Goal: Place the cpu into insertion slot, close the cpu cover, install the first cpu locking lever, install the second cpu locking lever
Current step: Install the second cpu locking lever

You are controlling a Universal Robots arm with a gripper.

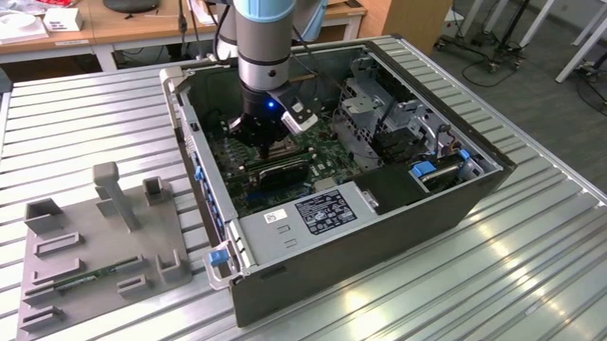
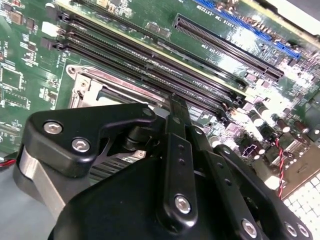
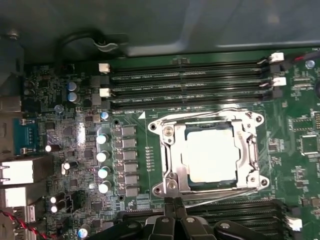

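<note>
The cpu lies flat in the insertion slot, its silvery top showing through the cut-out of the cpu cover, which lies down over it. Thin wire levers run along two sides of the socket. My gripper is shut with nothing between its fingers. Its tips sit at the socket's edge, right beside one lever's end. In the second wrist view the gripper hides most of the socket. In the exterior view the gripper reaches down into the open computer case.
Long memory slots flank the socket on two sides. Capacitors stand beside it. The case holds a labelled metal box and a drive cage. At the exterior view's left a grey fixture tray lies on the ribbed metal table.
</note>
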